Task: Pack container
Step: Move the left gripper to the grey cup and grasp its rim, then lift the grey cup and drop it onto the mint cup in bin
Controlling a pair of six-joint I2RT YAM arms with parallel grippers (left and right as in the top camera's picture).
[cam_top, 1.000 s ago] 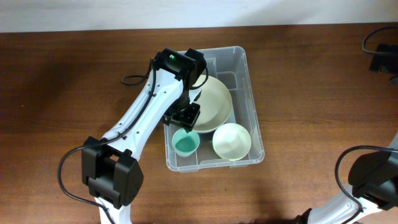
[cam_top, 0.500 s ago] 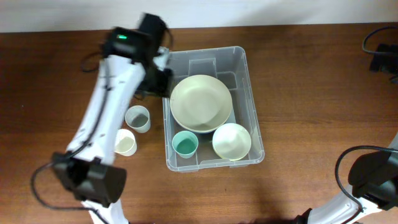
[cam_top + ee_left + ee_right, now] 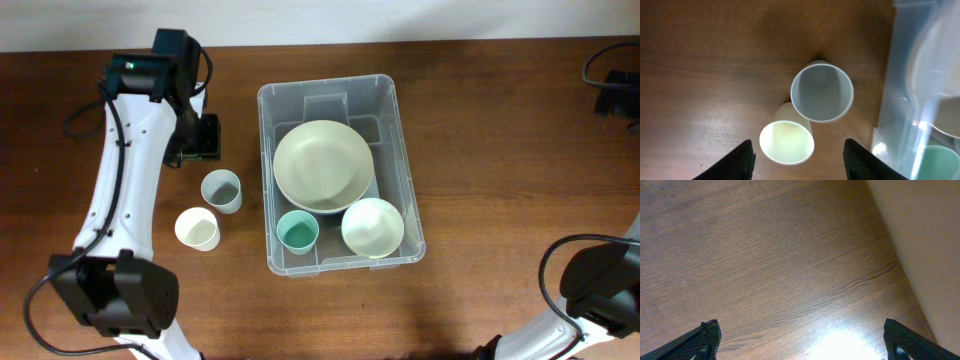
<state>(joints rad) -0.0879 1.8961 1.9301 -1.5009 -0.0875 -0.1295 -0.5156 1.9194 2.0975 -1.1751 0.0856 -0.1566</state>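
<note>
Container [image 3: 330, 98]: probably light, stiff, slick; thick rim the likely best hold.
Left gripper [image 3: 799, 157]: part open, empty, left of container.
Right gripper [image 3: 802, 345]: wide, empty.

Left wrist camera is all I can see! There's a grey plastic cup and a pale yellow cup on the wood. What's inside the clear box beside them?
Observer: The clear plastic container holds a big cream round bowl, a small pale green bowl and a teal cup.
Operator: Any more cups outside?
Observer: No, only your grey cup and pale yellow cup.
Operator: What's the other arm doing?
Observer: The right gripper hangs open over bare wooden table, near its edge.
</note>
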